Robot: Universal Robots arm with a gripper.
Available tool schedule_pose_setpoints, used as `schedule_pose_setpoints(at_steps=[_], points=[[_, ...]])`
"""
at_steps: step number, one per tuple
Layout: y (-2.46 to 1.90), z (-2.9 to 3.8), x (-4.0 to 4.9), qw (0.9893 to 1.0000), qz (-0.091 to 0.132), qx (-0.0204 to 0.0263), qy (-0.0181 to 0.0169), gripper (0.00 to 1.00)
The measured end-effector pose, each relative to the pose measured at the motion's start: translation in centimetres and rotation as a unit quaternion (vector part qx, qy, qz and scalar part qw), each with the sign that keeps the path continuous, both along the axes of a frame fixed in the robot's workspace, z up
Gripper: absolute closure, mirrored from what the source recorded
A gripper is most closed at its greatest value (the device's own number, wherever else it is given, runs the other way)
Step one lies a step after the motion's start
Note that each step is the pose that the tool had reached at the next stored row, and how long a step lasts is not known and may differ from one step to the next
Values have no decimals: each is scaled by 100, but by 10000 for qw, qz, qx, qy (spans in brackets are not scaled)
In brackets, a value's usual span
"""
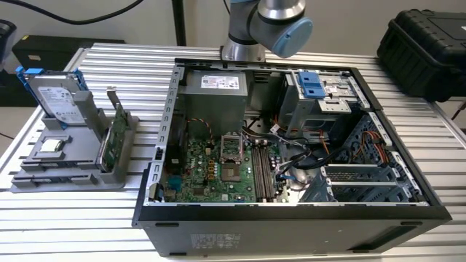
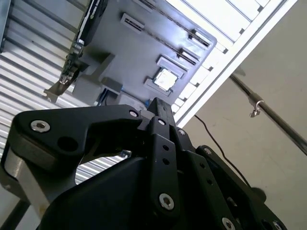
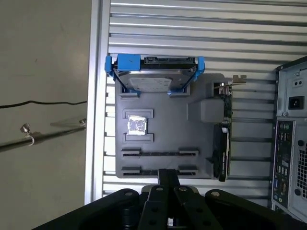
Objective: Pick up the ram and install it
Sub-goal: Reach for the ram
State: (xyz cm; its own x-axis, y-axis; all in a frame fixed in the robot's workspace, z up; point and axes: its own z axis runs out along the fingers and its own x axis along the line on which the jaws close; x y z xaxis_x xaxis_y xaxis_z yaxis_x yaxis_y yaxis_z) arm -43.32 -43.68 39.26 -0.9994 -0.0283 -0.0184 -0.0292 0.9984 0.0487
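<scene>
Saw the jaws pressed together tip to tip in both wrist views, nothing gripped between. Hung above the gray fixture (image 3: 172, 134) on the table (image 3: 192, 28), beside the open PC case (image 1: 291, 224). Couldn't pin down the ram for sure. Made out a thin dark strip (image 3: 158, 154) edge-on in one of the two long holders at the fixture's end away from the hard drive (image 3: 153, 79), closest to the jaws, and took it for the likeliest candidate. Same look in the neighbouring holder, partly hidden behind the jaws. Couldn't tell from the exterior view about anything seated in the motherboard's memory slots (image 1: 266, 169). Noted a loose chip (image 3: 137, 125) and a green card (image 3: 226, 108) on the same fixture, neither the target. Judged the ram light, thin and stiff but easy to crack. Best pinched across the flat faces near mid-length at the top edge, clear of the contact edge. Smooth board, so likely to slip under a weak pinch.
</scene>
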Motion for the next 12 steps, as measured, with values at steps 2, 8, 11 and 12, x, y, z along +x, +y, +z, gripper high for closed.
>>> schedule_pose_setpoints(at_steps=[2, 8, 11, 12], points=[[-7, 0, 4, 10000, 1, 0, 2, 100], [-48, 0, 8, 10000, 20, 0, 4, 100], [-71, 0, 11, 10000, 37, 0, 4, 100], [-79, 0, 12, 10000, 43, 0, 4, 100]])
